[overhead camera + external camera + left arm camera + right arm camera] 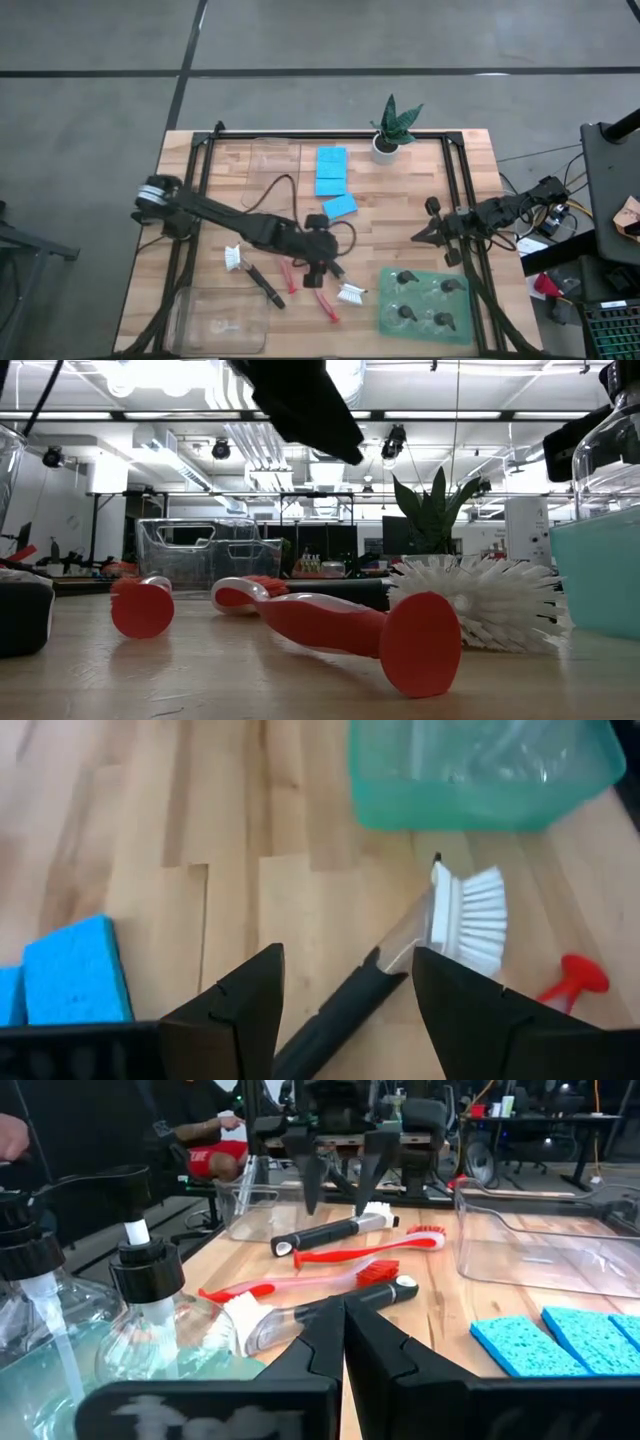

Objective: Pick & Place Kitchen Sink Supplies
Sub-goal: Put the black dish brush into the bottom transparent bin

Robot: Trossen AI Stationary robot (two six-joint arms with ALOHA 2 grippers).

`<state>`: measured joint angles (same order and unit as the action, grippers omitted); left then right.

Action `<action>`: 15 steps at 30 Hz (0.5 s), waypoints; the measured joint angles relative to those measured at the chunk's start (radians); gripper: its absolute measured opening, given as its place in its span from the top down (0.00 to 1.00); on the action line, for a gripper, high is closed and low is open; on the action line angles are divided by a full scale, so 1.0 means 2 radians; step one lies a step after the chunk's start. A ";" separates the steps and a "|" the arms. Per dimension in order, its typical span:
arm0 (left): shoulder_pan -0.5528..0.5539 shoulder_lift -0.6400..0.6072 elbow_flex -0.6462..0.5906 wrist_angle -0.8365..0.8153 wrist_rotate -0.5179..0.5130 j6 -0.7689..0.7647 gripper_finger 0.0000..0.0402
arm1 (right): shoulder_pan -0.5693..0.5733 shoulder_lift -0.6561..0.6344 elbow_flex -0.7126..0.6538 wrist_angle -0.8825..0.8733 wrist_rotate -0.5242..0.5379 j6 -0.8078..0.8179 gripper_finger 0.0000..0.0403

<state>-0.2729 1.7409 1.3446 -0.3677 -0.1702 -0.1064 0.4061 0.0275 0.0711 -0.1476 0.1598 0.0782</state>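
left gripper hangs mid-table in the high view, over the scattered dish brushes; three blue sponges lie toward the plant, four pump bottles stand in the green tray. right gripper waits at the right side, beside that tray.

low view: a red-handled brush lies flat, bristles back, apparently just dropped loose.

left wrist view: fingers spread, grasping nothing, straddling a black-handled brush, probably lined up along its handle for a grab.

right wrist view: its fingers pressed together, empty. no readable labels anywhere.
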 joint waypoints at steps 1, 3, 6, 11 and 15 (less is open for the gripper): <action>0.000 0.012 0.014 -0.011 0.001 0.009 0.47 | 0.000 0.000 0.000 0.000 0.000 0.000 0.98; -0.001 0.034 0.038 -0.028 0.003 0.023 0.47 | 0.000 0.000 0.000 0.000 0.000 0.000 0.98; 0.000 0.067 0.069 -0.038 0.020 0.042 0.47 | 0.000 0.000 0.000 0.000 0.000 0.000 0.98; 0.000 0.111 0.106 -0.078 0.031 0.070 0.47 | 0.000 0.000 0.000 0.000 0.000 0.000 0.98; 0.001 0.135 0.113 -0.105 0.043 0.075 0.47 | 0.000 0.000 0.000 0.000 -0.001 0.000 0.98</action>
<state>-0.2713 2.0107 1.5700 -0.5785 -0.0841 0.0444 0.4061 0.0279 0.0708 -0.1478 0.1583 0.0782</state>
